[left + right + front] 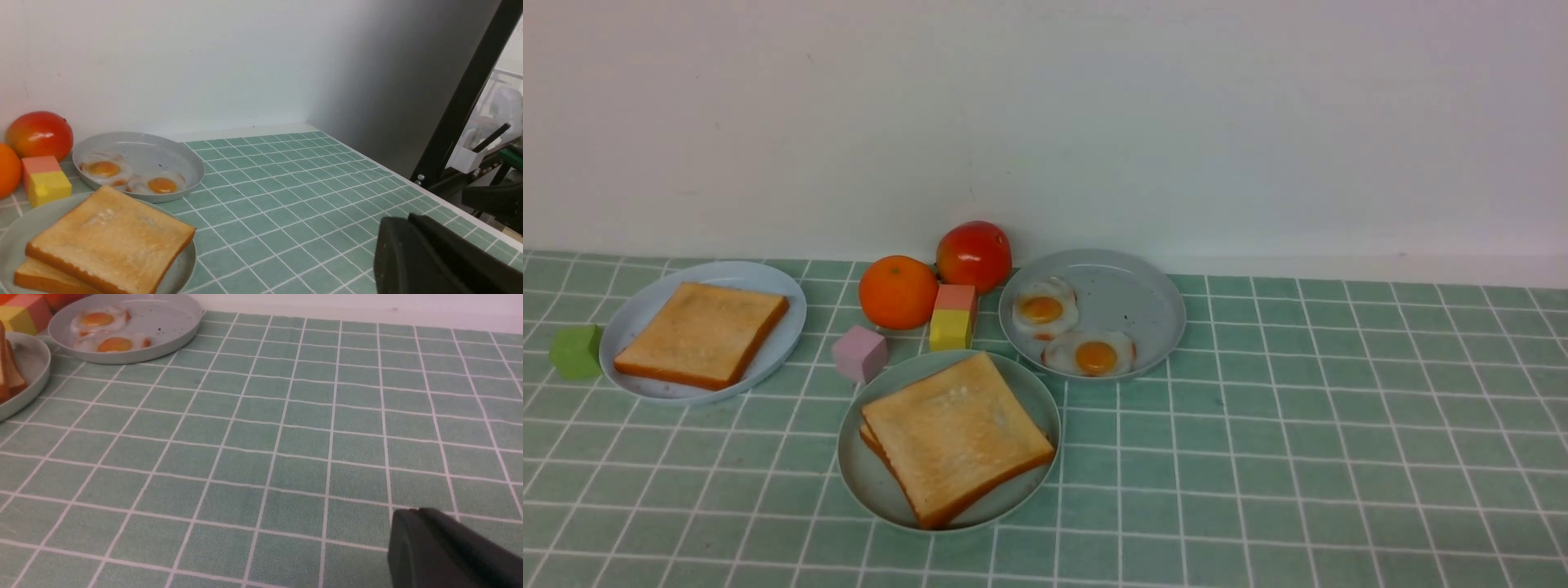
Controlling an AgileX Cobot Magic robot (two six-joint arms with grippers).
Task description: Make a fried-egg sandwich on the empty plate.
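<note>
In the front view, the upper toast slice [956, 437] lies askew over the lower toast slice [870, 439] on the pale green plate [862, 490]; neither gripper shows there. The left wrist view exposes more of the lower slice's crust, though whether an egg lies between the slices cannot be told. Two fried eggs [1072, 328] rest on the grey plate [1131, 306], seen in all three views. Only the front view shows the light-blue plate [788, 327] with another toast slice [703, 333]. The left gripper [408, 218] is closed or very nearly so, with nothing visible between its fingertips. The right gripper [412, 512] is shut and empty, above the checked cloth [286, 465]; the right wrist view catches just the edge of the stacked toast.
</note>
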